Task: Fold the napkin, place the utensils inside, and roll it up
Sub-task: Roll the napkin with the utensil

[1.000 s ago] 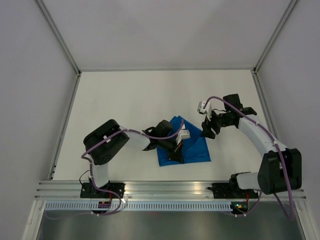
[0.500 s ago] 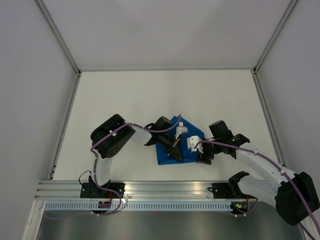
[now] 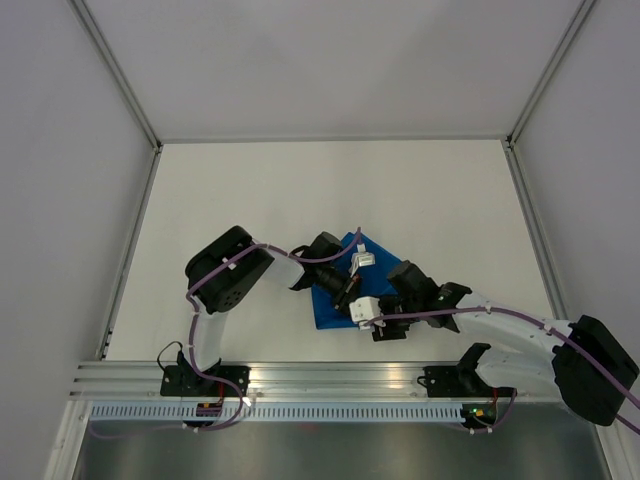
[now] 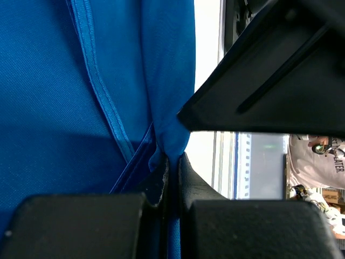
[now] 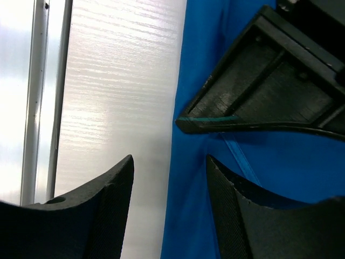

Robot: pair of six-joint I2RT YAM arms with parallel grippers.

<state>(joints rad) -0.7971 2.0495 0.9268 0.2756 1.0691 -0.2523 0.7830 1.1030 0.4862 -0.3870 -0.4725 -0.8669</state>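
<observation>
1. Your right hand (image 5: pixel 168 162) has swung in from the far right side of the napkin (image 4: pixel 54 108) to its near edge, and is now just beside the left hand (image 4: pixel 171 164).
2. Left hand: clenched on a raised pleat of the napkin, with blue cloth squeezed between its fingers in the left wrist view.
3. Right hand: spread wide and grasping nothing. One finger is over the bare tabletop (image 5: pixel 118 81) and the other over the cloth, with the hem between them.
4. The napkin lies in layers near the front middle of the tabletop, partly under both hands. No knife shows in any view.
5. Risk, crowding: the hands are nearly touching, so closing here could clip the left finger rather than the cloth.
6. Risk, slip: the thin fabric may give your right hand only one layer. If you release the left pinch first, the fold could spring open or drag askew.
</observation>
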